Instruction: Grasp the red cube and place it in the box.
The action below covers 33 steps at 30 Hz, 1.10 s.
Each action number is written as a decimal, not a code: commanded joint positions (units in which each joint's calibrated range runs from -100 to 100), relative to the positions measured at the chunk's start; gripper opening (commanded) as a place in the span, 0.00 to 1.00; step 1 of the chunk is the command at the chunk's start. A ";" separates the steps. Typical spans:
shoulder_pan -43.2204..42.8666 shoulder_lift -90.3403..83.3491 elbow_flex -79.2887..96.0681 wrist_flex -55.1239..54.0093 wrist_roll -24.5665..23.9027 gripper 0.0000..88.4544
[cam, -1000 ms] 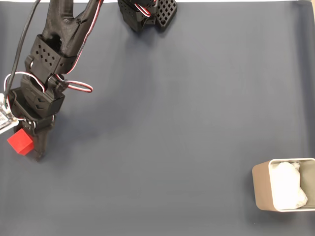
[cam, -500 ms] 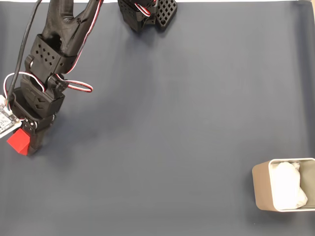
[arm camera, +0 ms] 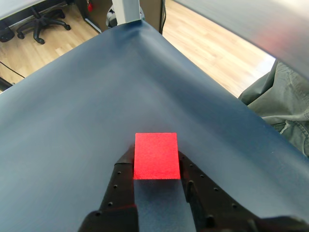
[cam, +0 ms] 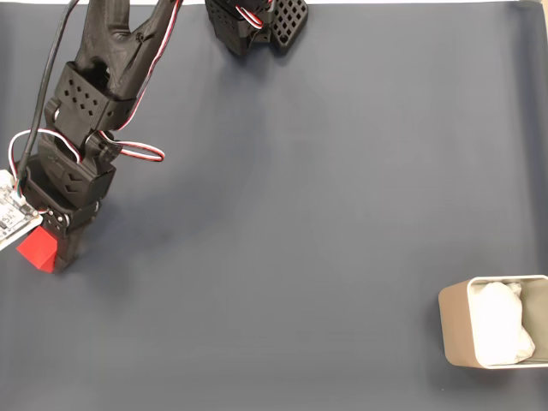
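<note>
The red cube (cam: 32,248) sits at the far left of the dark blue mat in the fixed view, between the black fingers of my gripper (cam: 44,251). In the wrist view the red cube (arm camera: 155,155) is pinched at the tips of my gripper (arm camera: 157,169), one finger against each side. The gripper is shut on it. Whether the cube touches the mat I cannot tell. The beige box (cam: 454,330), lined with white paper, stands at the lower right edge of the fixed view, far from the gripper.
Black arm base parts (cam: 257,21) stand at the top of the mat (cam: 300,214). Wide bare mat lies between cube and box. In the wrist view the table edge drops to a wooden floor (arm camera: 212,43), with a person's trouser leg (arm camera: 285,106) at the right.
The fingers have drawn in against the red cube, which was beside an open finger before. The cube has hardly shifted. The arm shifted slightly to the right.
</note>
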 commanded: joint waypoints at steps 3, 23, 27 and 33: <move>-1.95 -7.46 -2.14 2.76 -0.83 0.09; -17.57 -29.21 -3.51 15.71 -2.10 0.08; -21.12 -32.85 -2.78 17.43 -1.37 0.08; -26.52 -37.18 -0.95 18.17 -0.63 0.08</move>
